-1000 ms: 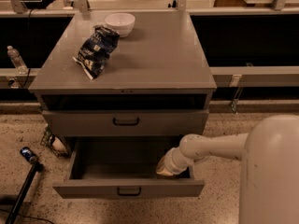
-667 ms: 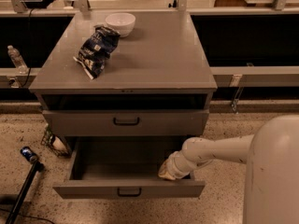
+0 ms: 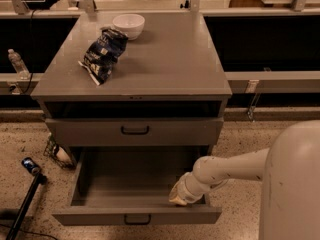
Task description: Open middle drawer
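Note:
The middle drawer (image 3: 135, 215) is pulled well out of the grey cabinet (image 3: 170, 64), showing its deep grey tray (image 3: 125, 179) and the small dark bar handle (image 3: 137, 218) on its low front panel. My gripper (image 3: 178, 196) reaches in from the right on the white arm (image 3: 230, 169). It sits inside the tray at the front right corner, just behind the front panel. The taller drawer front (image 3: 135, 131) above is closed. Any lower drawer is hidden beneath the open one.
On the cabinet top lie a white bowl (image 3: 128, 25) and a dark blue snack bag (image 3: 102, 54). A water bottle (image 3: 17, 64) stands on the left rail. A black pole (image 3: 25, 199) leans on the floor at the left. My white body (image 3: 295, 184) fills the right.
The gripper has shifted a little toward the front with the drawer's front panel, and the middle drawer stands slightly further out.

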`<state>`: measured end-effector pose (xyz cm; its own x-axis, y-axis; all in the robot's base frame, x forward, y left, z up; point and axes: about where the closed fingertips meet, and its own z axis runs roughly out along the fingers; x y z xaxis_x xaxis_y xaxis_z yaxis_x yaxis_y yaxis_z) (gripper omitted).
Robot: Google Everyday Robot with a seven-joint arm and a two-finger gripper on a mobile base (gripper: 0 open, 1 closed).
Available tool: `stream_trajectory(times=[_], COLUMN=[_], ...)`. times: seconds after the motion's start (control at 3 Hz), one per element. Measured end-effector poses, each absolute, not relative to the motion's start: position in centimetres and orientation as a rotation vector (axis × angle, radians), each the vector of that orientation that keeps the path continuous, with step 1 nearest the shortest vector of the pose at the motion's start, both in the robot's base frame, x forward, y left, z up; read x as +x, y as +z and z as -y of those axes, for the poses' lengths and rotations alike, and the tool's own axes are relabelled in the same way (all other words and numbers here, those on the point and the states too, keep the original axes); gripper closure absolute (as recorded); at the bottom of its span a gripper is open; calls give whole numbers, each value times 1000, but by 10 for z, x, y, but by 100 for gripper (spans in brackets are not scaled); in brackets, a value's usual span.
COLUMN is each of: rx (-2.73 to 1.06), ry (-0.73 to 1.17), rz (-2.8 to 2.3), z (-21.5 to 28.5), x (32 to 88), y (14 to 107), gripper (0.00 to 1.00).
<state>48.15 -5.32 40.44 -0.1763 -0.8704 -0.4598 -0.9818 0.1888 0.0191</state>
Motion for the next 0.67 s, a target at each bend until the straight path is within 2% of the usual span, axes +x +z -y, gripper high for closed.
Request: stream_trajectory(times=[0.67], rx=[-1776], ry=[468], rz=[-2136], z=[45], x=[468], y=[400], gripper=[100])
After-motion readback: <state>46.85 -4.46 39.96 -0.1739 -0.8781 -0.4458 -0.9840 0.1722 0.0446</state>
